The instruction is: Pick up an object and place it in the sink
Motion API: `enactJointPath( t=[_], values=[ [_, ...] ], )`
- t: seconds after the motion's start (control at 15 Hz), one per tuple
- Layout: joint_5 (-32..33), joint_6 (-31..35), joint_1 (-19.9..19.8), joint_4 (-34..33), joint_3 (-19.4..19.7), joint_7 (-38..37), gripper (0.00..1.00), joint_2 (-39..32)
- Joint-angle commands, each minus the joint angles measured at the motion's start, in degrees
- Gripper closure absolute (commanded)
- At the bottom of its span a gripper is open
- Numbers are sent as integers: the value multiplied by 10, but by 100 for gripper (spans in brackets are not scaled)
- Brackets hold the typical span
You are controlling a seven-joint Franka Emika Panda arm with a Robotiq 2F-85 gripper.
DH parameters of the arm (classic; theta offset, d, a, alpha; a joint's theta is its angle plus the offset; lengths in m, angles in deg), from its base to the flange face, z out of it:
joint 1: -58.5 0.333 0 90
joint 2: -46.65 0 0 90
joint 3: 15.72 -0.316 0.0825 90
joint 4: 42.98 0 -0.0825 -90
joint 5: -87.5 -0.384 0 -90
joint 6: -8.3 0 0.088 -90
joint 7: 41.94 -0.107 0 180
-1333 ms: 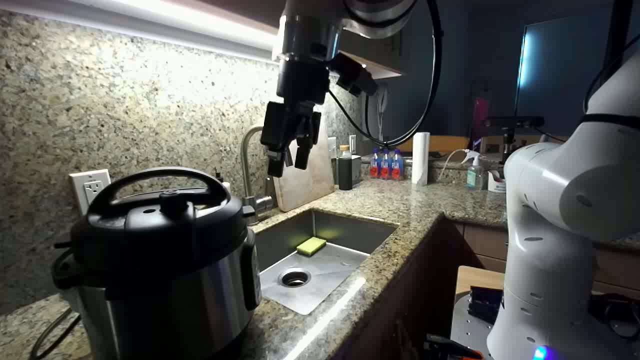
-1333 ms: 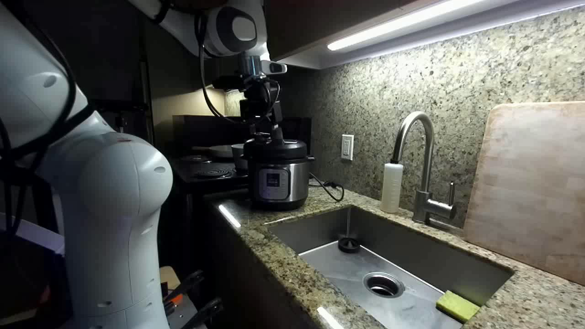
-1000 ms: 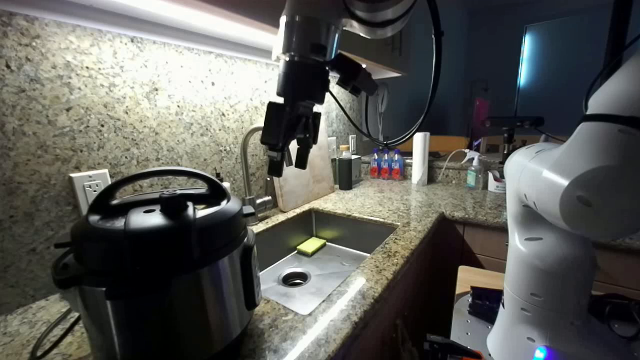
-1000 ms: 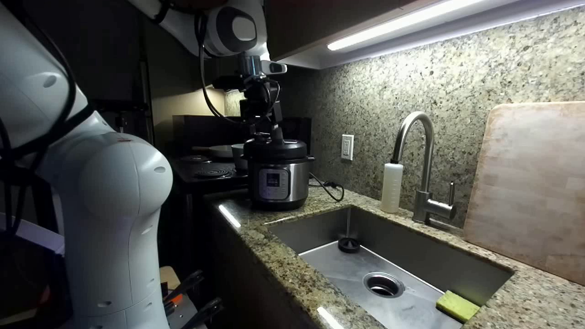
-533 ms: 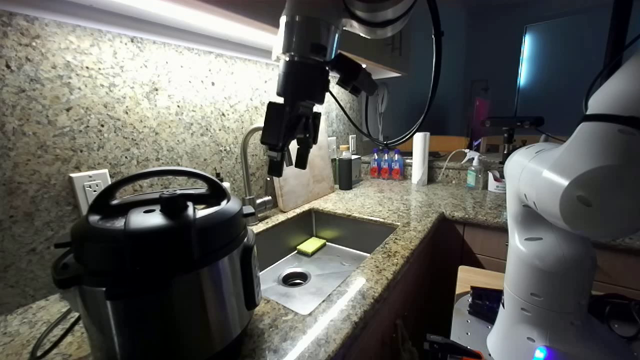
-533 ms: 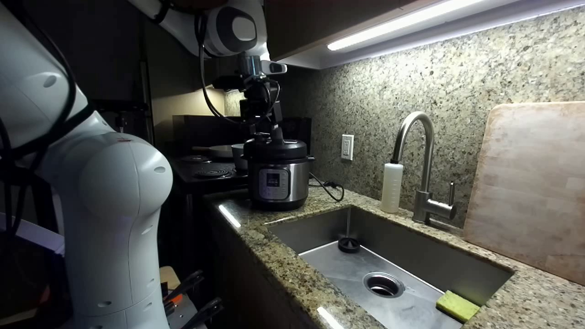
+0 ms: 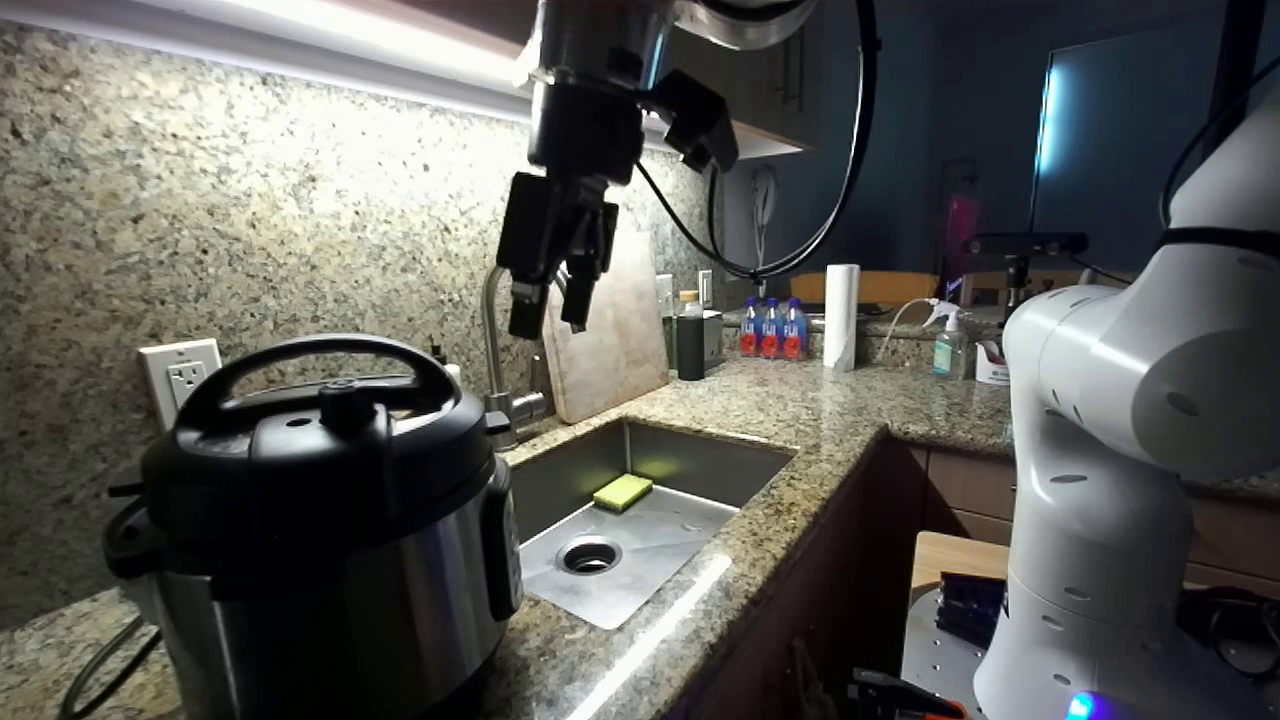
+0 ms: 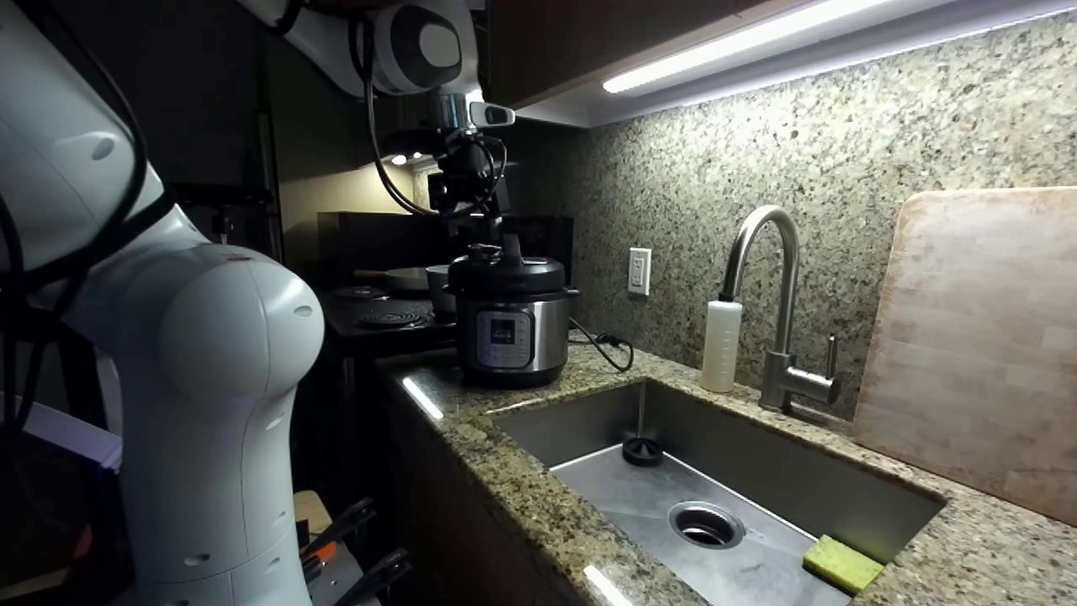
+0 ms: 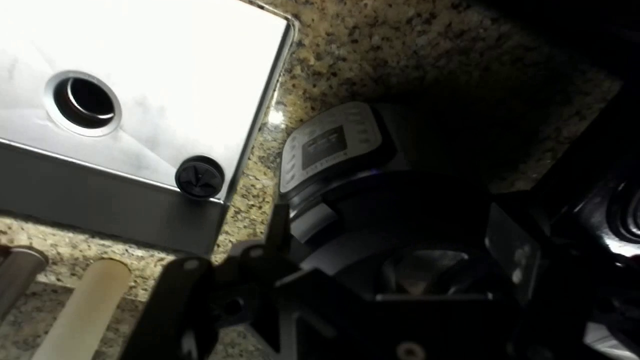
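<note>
The black domed lid with its arched handle sits on the steel-and-black cooker pot body. The lid also shows in an exterior view and, dark, in the wrist view. My gripper hangs in the air above lid level. In the wrist view its fingers are wide apart, with the lid seen below between them and nothing held. The lid's handle is partly hidden by the gripper in the wrist view. The stainless sink lies beside the cooker; it also shows in the wrist view.
A yellow-green sponge and a black drain stopper lie in the sink. Behind it stand a curved faucet, a pale bottle and a cutting board. An upper cabinet overhangs. A stove holds pans.
My gripper has moved left and slightly up in both exterior views, mostly in the last half second. The lid, cooker and sink have not moved.
</note>
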Motion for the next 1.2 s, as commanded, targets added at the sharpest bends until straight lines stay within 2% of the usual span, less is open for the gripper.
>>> enactJointPath(
  t=[0.0,0.73,1.13],
  values=[
    [9,1,22,-37,-7,43,0,-25],
    [49,14,25,-175,-12,127,0,-162],
    [59,12,14,-229,1,136,0,-218]
  ],
)
